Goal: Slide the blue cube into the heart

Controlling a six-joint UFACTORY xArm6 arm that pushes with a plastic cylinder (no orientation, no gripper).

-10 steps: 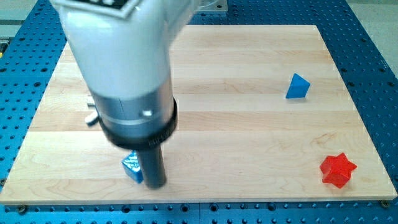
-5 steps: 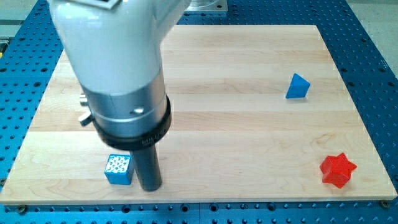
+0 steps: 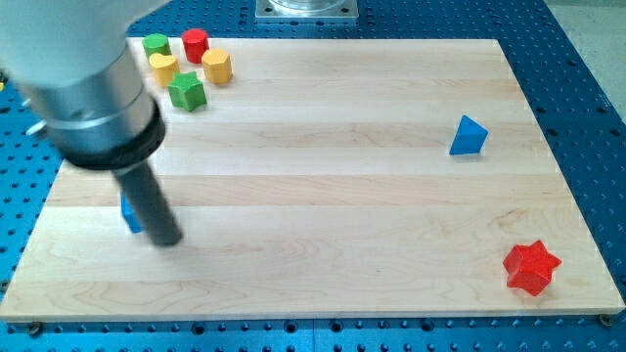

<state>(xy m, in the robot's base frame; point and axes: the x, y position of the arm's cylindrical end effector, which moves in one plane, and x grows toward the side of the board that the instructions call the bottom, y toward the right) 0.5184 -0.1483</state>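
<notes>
The blue cube (image 3: 128,216) lies near the board's left edge, mostly hidden behind my rod; only a sliver shows. My tip (image 3: 166,241) rests on the board just to the right of and below the cube, touching or nearly touching it. A yellow block (image 3: 162,67) that looks heart-shaped sits in a cluster at the view's top left, well above the cube.
The cluster also holds a green cylinder (image 3: 156,44), a red cylinder (image 3: 196,44), a yellow hexagon (image 3: 216,66) and a green star (image 3: 186,92). A blue triangular block (image 3: 469,136) is at the right. A red star (image 3: 531,268) is at the bottom right.
My arm and tip have moved left and up the view. The blue cube has slid left and up with them. The top-left cluster is now uncovered.
</notes>
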